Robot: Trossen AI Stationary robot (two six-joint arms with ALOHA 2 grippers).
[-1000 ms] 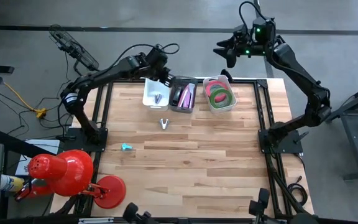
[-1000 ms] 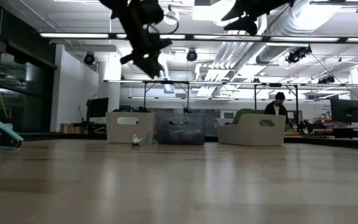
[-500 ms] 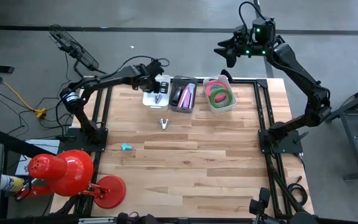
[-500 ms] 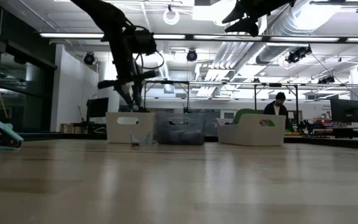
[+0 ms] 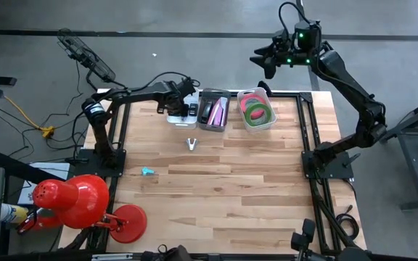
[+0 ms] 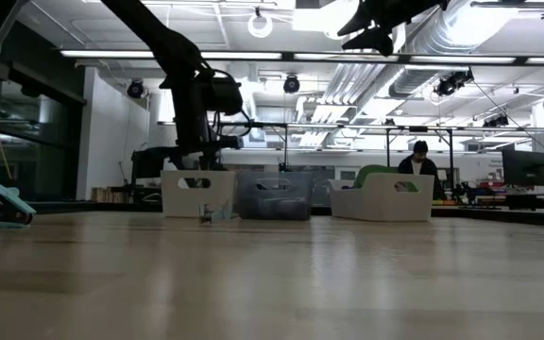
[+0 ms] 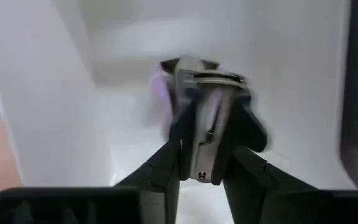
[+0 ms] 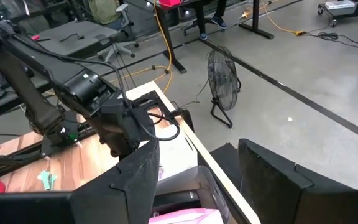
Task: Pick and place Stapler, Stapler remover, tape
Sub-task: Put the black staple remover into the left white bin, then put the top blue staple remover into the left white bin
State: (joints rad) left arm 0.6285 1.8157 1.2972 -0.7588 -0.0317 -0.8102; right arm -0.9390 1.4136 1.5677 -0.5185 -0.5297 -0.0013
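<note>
My left gripper (image 5: 185,110) reaches down into the white bin (image 5: 174,114) at the table's far edge, shut on a stapler remover (image 7: 199,81) with metal jaws and purple grips. A second stapler remover (image 5: 191,143) lies on the wood in front of the bins. A teal stapler (image 5: 147,171) lies nearer the left edge. The tape, green and pink-red rolls (image 5: 257,107), lies in the right-hand white bin (image 5: 271,122). My right gripper (image 5: 267,59) hangs open high beyond the table's far right corner, holding nothing. My left gripper pinches the stapler remover's metal body (image 7: 201,149) between its two fingers (image 7: 178,144), coming from above and pointing steeply down. The remover sticks out past the fingertips toward the bin's floor (image 7: 135,137). Whether it touches the floor, I cannot tell.
A clear bin (image 5: 214,111) with purple and pink staplers stands between the two white bins. A red lamp (image 5: 78,203) sits off the near left corner. The wooden tabletop (image 5: 231,188) spreads bare toward the near edge. A person (image 6: 418,156) sits in the room behind.
My left gripper has come down from above the white bin's far rim into the bin, rolling its wrist as it sank, with the stapler remover still between its fingers. The right arm has kept still.
</note>
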